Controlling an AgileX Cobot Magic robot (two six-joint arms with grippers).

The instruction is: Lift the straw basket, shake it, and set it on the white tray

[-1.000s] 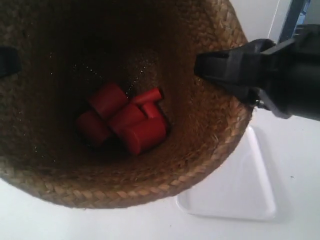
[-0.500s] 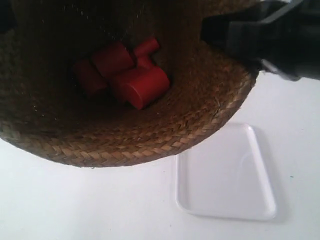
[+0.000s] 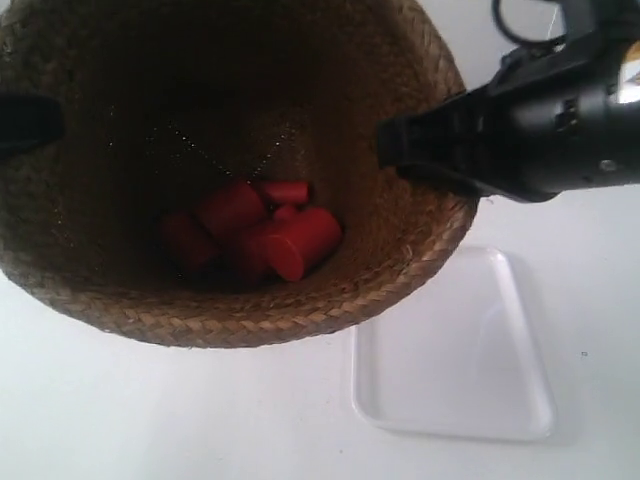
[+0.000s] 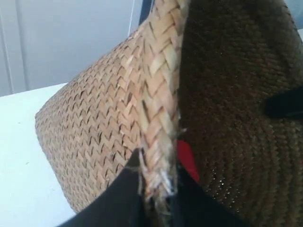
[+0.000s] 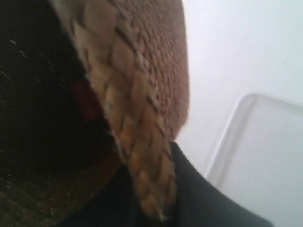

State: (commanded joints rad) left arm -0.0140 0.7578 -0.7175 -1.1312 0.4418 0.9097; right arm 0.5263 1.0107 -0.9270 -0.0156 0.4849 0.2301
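Note:
The straw basket [image 3: 330, 300] hangs in the air, filling the exterior view, its dark inside holding several red cylinders [image 3: 265, 235]. My left gripper [image 4: 158, 194] is shut on the basket's braided rim [image 4: 161, 94], one finger outside and one inside. On the opposite rim my right gripper [image 5: 151, 198] is shut on the basket [image 5: 137, 109] the same way; it is the black arm [image 3: 520, 125] at the exterior view's right. The white tray [image 3: 450, 350] lies flat on the table below and to the right of the basket, also showing as the tray [image 5: 265, 151] in the right wrist view.
The white tabletop [image 3: 150, 410] spreads under the basket and around the tray. A black cable [image 3: 520, 20] loops above the arm at the exterior view's right. A pale wall [image 4: 61, 42] stands behind the basket in the left wrist view.
The basket moved toward the view's top half a second ago and has come partway back down the view and left; the red cylinders inside shifted and rolled. Both grippers kept their hold on the rim.

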